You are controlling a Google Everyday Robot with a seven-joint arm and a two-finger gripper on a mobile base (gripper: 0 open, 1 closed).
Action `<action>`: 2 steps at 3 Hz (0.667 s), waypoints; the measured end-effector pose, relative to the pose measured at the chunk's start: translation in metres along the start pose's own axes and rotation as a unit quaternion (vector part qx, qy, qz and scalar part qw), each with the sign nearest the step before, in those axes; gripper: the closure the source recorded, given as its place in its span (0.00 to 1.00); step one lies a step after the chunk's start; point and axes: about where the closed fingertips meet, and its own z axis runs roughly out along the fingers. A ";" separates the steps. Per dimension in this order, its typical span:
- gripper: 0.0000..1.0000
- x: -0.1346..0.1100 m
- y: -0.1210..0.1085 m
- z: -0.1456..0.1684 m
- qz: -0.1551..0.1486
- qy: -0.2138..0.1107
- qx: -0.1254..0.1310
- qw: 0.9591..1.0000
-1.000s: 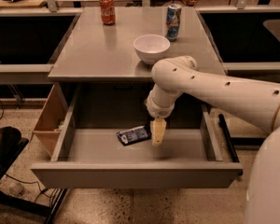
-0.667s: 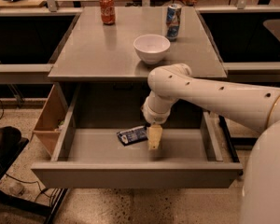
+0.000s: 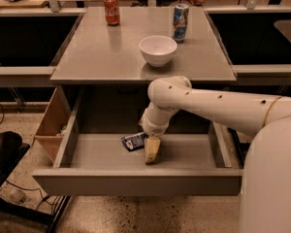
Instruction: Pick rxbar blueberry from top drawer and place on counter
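I see the gripper (image 3: 152,153) down in the open top drawer (image 3: 136,182), just right of the rxbar blueberry (image 3: 134,141) on its floor. Behind, on the surface of the counter (image 3: 102,57), a bowl (image 3: 157,50) stands before the left can (image 3: 111,9) and the right can (image 3: 180,22)

Nothing is legible on red can (image 3: 111,9), blue can (image 3: 180,22) or rxbar blueberry (image 3: 133,141) beside the jaws in top drawer (image 3: 136,182).

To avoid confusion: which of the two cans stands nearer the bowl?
The blue-and-white can, just behind the bowl; the red can stands far left. The tool is down in the drawer.
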 end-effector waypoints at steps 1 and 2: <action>0.38 -0.004 0.001 0.005 0.003 -0.006 -0.004 1.000; 0.69 -0.004 0.001 0.005 0.003 -0.006 -0.004 1.000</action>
